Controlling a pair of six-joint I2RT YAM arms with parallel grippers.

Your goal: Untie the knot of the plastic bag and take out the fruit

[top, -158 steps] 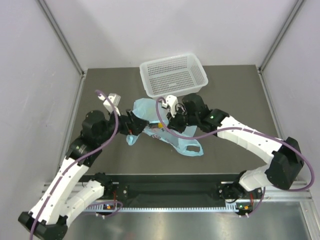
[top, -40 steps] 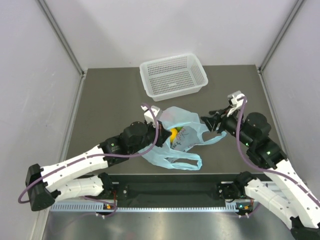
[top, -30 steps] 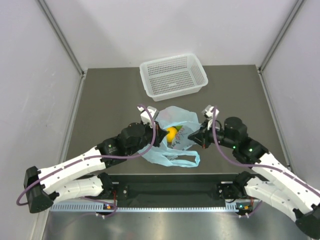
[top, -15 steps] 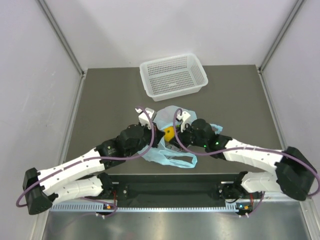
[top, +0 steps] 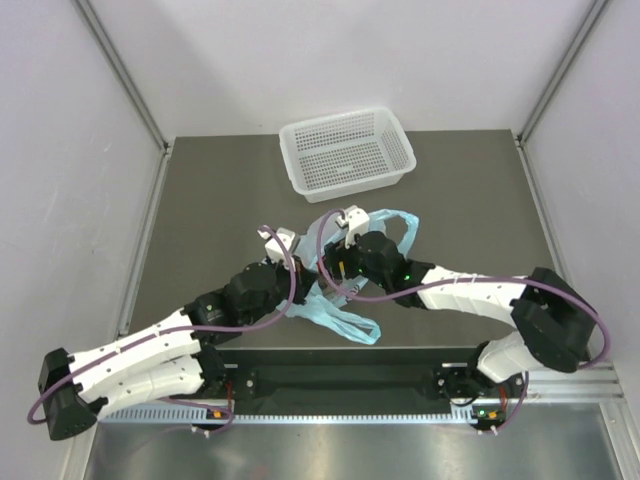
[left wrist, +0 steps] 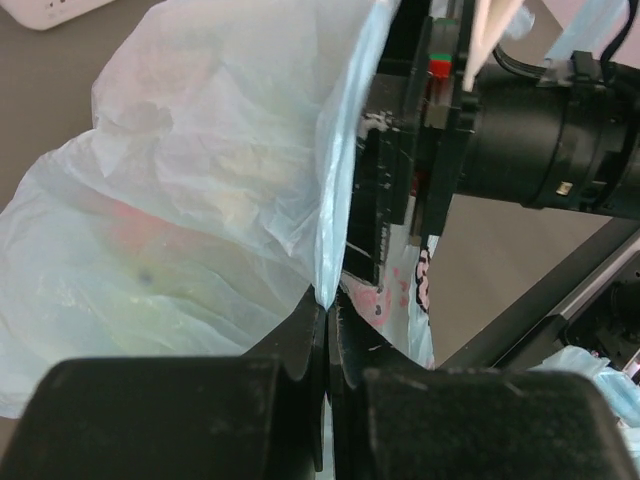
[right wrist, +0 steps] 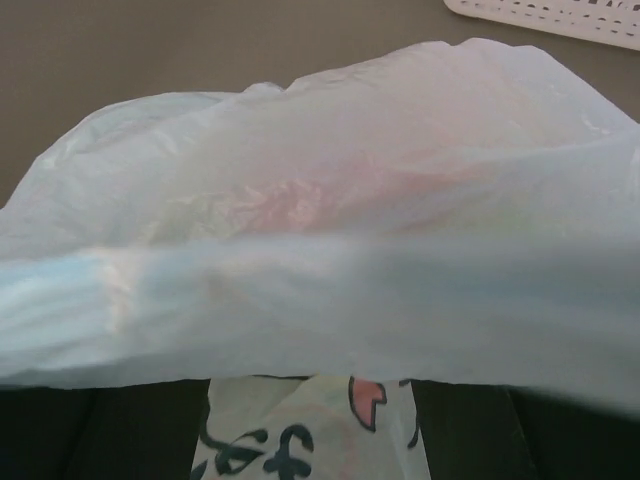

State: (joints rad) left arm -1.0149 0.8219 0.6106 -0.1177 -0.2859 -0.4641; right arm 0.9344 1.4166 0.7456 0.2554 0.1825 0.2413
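Observation:
The light-blue plastic bag [top: 338, 318] lies crumpled at the table's middle, with both grippers meeting over it. My left gripper [top: 308, 268] is shut on a thin edge of the bag [left wrist: 200, 200], pinched at the fingertips [left wrist: 328, 305]. My right gripper [top: 335, 272] pushes in from the right and stands open, its dark fingers [right wrist: 90, 430] spread wide with the bag's printed patch [right wrist: 300, 430] between them. Fruit shows mostly as a reddish tint [right wrist: 300, 195] through the plastic [right wrist: 330, 270]. The knot is hidden.
A white perforated basket [top: 347, 150] stands at the back centre, its corner [right wrist: 560, 12] showing in the right wrist view. The right gripper's black body [left wrist: 540, 150] sits close beside the left fingers. A loop handle [top: 397, 222] sticks out behind the right wrist.
The right arm has swung left from the table's right side into the bag and its gripper has opened. The yellow fruit seen in the bag's mouth is now mostly covered. The left gripper kept its hold.

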